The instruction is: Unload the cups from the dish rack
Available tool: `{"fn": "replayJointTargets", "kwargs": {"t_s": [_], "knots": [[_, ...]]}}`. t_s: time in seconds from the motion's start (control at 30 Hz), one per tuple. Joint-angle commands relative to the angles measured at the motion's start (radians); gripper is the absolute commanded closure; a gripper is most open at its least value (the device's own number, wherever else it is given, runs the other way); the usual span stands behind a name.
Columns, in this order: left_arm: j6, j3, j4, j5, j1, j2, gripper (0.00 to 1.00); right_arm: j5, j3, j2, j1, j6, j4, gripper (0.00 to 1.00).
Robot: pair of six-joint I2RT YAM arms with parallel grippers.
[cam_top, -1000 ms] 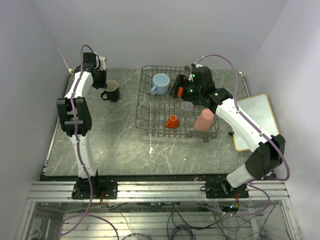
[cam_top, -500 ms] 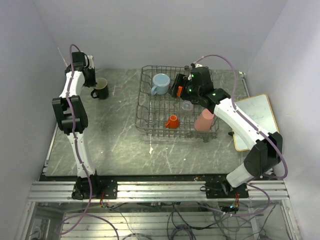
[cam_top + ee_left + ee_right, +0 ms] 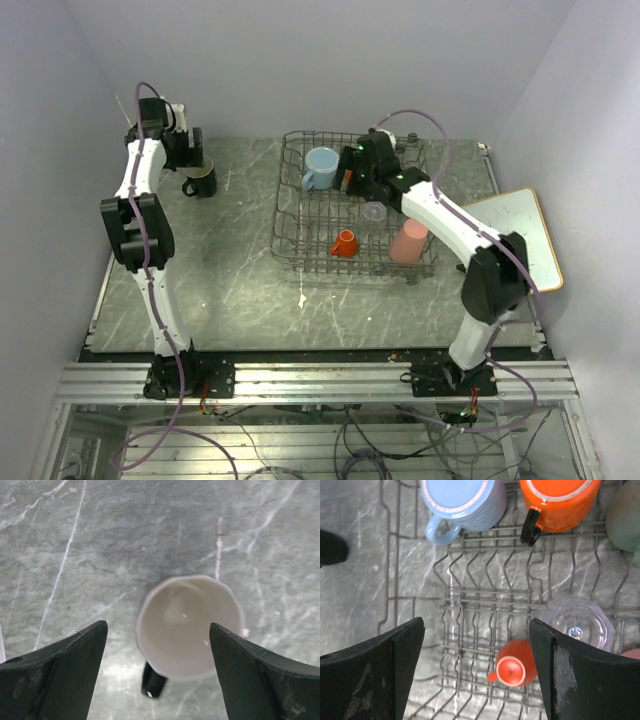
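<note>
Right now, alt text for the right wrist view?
Open end effector hovering over the rack, nothing held. Blue mug and orange mug sit at the top; a glass and tiny orange cup lie lower right.

Mug (image 3: pixel 203 180) on table (image 3: pixel 230 275), left of dish rack (image 3: pixel 300 215); tumbler (image 3: pixel 408 241) in rack's near-right corner; board (image 3: pixel 520 230) right of rack.

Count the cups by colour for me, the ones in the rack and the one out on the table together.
Orange: 2 (orange mug, tiny orange cup)
Light blue: 1 (light blue mug)
Black: 1 (black mug)
Pink: 1 (pink tumbler)
Pale green: 1 (pale green cup)
Clear: 1 (clear glass)
Total: 7
</note>
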State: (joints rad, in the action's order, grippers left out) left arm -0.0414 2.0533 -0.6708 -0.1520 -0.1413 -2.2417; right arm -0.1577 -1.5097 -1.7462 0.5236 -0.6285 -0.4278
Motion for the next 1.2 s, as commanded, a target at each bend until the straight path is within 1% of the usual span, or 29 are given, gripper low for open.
{"fn": "replayJointTargets", "kwargs": {"t_s": [0.0, 0.07, 0.2, 0.33, 0.4, 0.5, 0.6, 0.7, 0.83, 0.93, 1.0, 1.17], "knots": [[-0.009, -0.025, -0.064, -0.093, -0.009, 0.181, 0.01, -0.155, -0.159, -0.158, 0.048, -0.04, -0.012, 0.14], [-0.021, -0.058, -0.094, -0.116, -0.009, 0.233, 0.0, -0.229, -0.27, -0.253, 0.079, -0.04, -0.05, 0.15], [-0.065, -0.135, -0.177, -0.158, -0.009, 0.327, 0.0, -0.338, -0.503, -0.463, 0.118, -0.036, -0.135, 0.19], [-0.114, -0.277, -0.225, -0.215, -0.008, 0.443, 0.0, -0.382, -0.632, -0.593, 0.122, -0.065, -0.169, 0.23], [-0.136, -0.356, -0.226, -0.233, -0.007, 0.508, 0.0, -0.394, -0.638, -0.617, 0.125, -0.091, -0.141, 0.25], [-0.168, -0.464, -0.211, -0.246, -0.008, 0.612, 0.0, -0.416, -0.603, -0.619, 0.138, -0.111, -0.05, 0.27], [-0.196, -0.527, -0.218, -0.25, -0.01, 0.666, 0.0, -0.439, -0.618, -0.636, 0.161, -0.099, 0.004, 0.27], [-0.223, -0.542, -0.255, -0.268, -0.01, 0.68, 0.01, -0.446, -0.656, -0.66, 0.169, -0.104, 0.024, 0.27], [-0.225, -0.551, -0.263, -0.287, -0.01, 0.694, 0.01, -0.448, -0.666, -0.693, 0.168, -0.125, 0.065, 0.27], [-0.213, -0.547, -0.264, -0.299, -0.009, 0.708, 0.0, -0.474, -0.714, -0.741, 0.168, -0.149, 0.046, 0.27], [-0.208, -0.545, -0.266, -0.305, -0.009, 0.717, 0.0, -0.497, -0.743, -0.764, 0.169, -0.162, 0.03, 0.29], [-0.199, -0.554, -0.259, -0.315, -0.009, 0.742, 0.0, -0.537, -0.723, -0.759, 0.165, -0.158, 0.057, 0.35]]}}
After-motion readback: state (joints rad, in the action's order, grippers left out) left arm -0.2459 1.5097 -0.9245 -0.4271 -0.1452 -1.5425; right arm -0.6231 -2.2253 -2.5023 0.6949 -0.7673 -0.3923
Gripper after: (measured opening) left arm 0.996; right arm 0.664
